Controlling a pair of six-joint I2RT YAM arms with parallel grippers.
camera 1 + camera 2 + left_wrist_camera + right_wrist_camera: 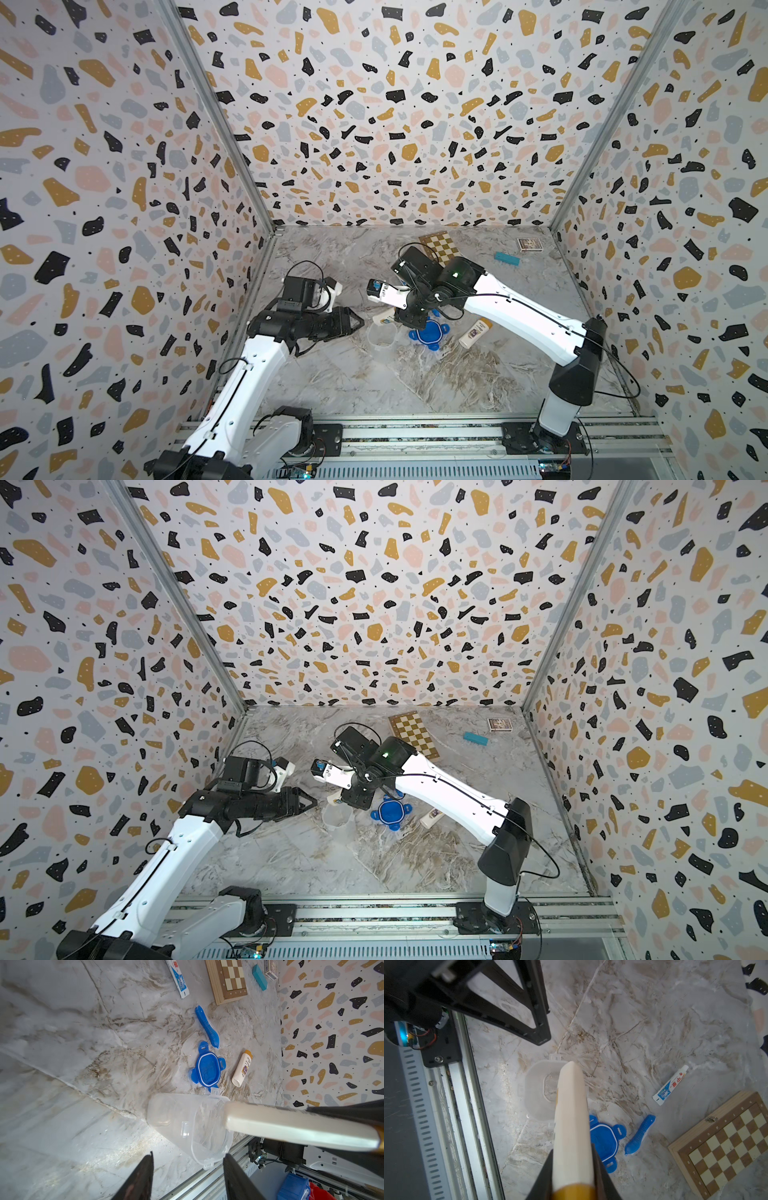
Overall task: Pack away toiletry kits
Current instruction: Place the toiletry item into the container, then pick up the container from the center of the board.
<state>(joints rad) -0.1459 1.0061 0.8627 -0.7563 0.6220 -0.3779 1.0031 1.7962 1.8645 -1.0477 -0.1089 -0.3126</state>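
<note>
The right jaws pinch a small white bottle with an orange cap (571, 1105) near its cap end. Its base points down at the open mouth of the clear plastic tub (537, 1088), which looks empty to us. The left jaws stand spread and hold nothing, just beside that tub's wall. We judge the packing barely begun, since nothing is inside yet. On the marbled bench (374, 382) we count the second white orange-capped bottle (242, 1069), the short blue toothbrush (206, 1025) and the small white tube (671, 1085), all lying apart from the tub. The blue four-tab lid (207, 1070) lies just beside it, not yet fitted.
</note>
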